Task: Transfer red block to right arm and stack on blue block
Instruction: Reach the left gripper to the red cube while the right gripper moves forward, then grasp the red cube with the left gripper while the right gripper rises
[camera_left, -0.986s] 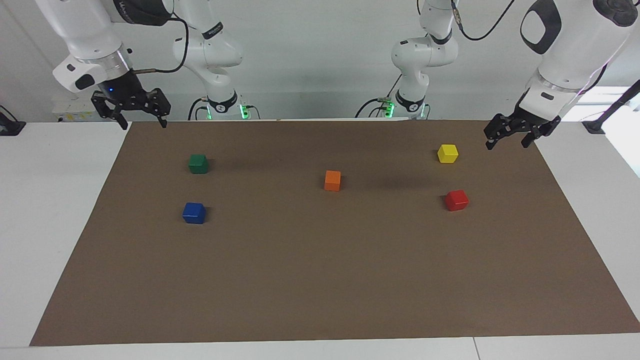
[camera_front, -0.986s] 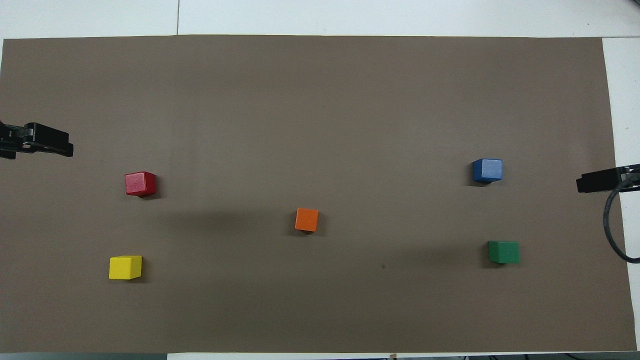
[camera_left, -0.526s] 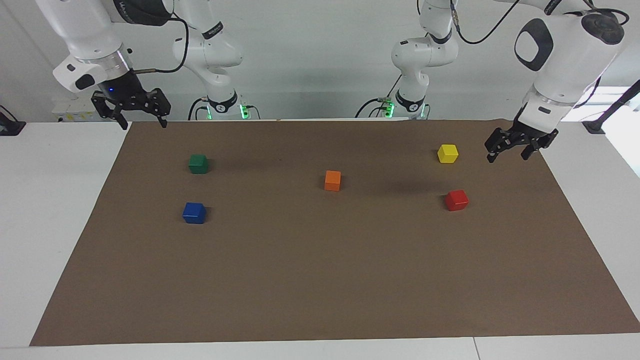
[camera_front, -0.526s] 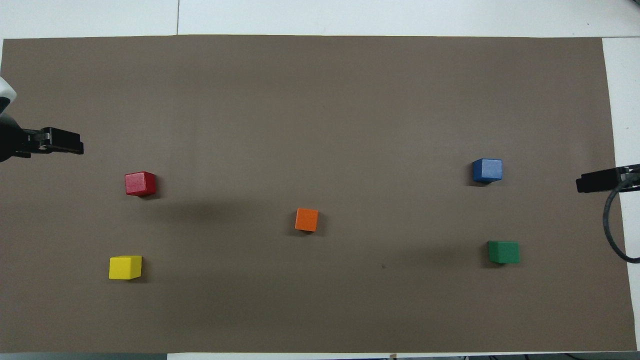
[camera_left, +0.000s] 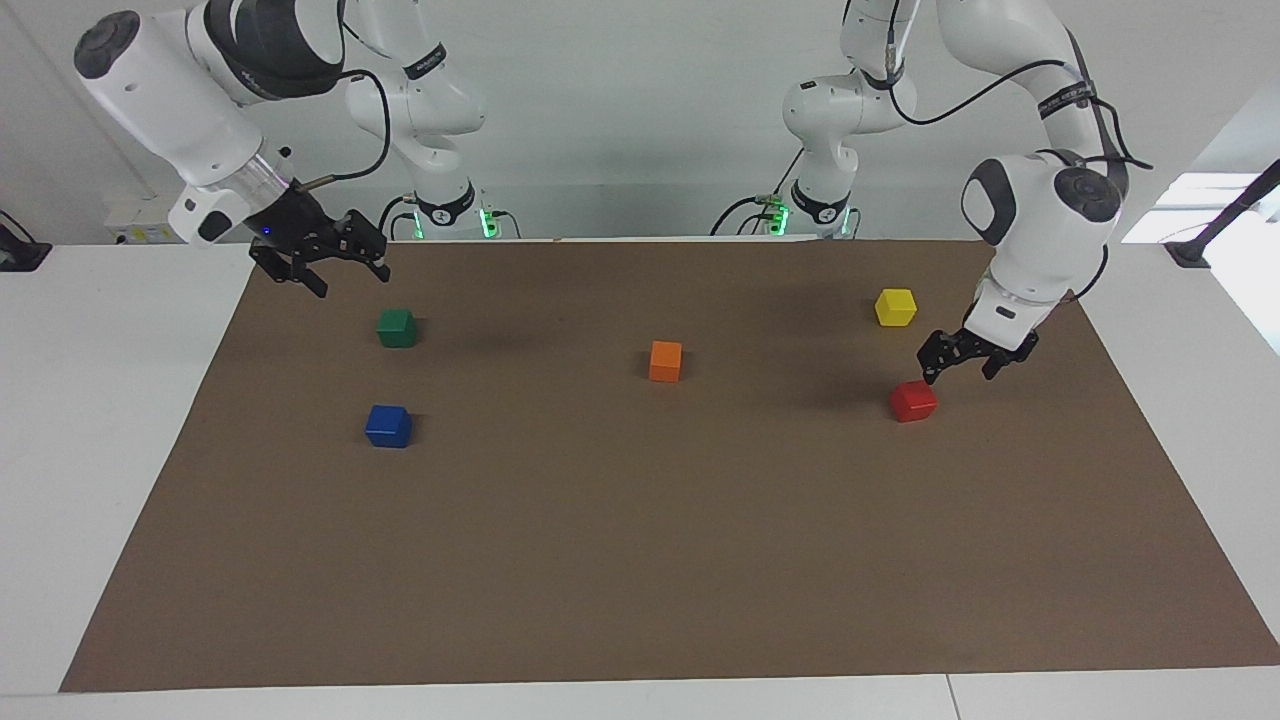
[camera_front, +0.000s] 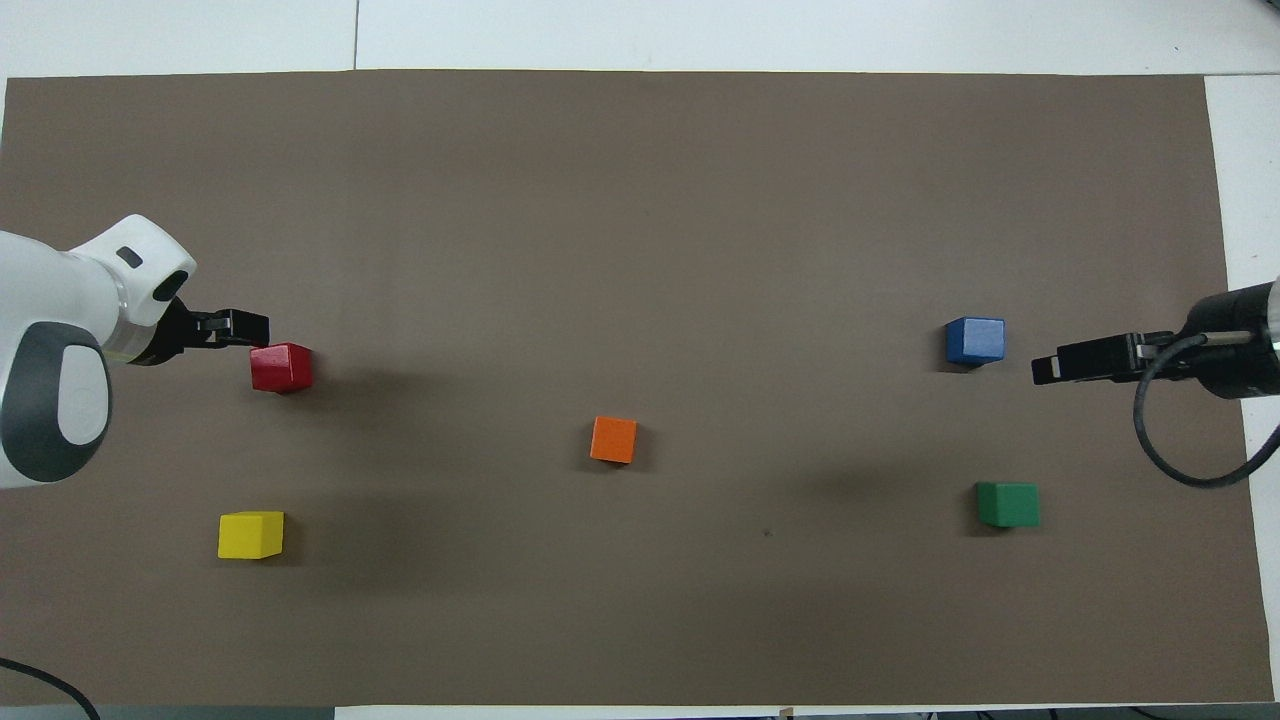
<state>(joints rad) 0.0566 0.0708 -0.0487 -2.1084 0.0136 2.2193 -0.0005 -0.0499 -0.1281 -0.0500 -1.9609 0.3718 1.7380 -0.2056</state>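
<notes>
Left end effector (camera_left: 959, 363), fingers spread, hangs just beside red block (camera_left: 913, 400)

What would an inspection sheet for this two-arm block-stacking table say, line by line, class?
Surface: brown mat on a white table.
Job's things: red block on the mat at the left arm's end; blue block on the mat at the right arm's end, nothing on it.
Clutter: orange block mid-mat; yellow block nearer the robots than red; green block nearer the robots than blue.
Grippers: left gripper open, just above the red block, not gripping; right gripper open, raised near the blue block.
Cables: black cable looping at the right wrist.
Surroundings: plain white wall.
</notes>
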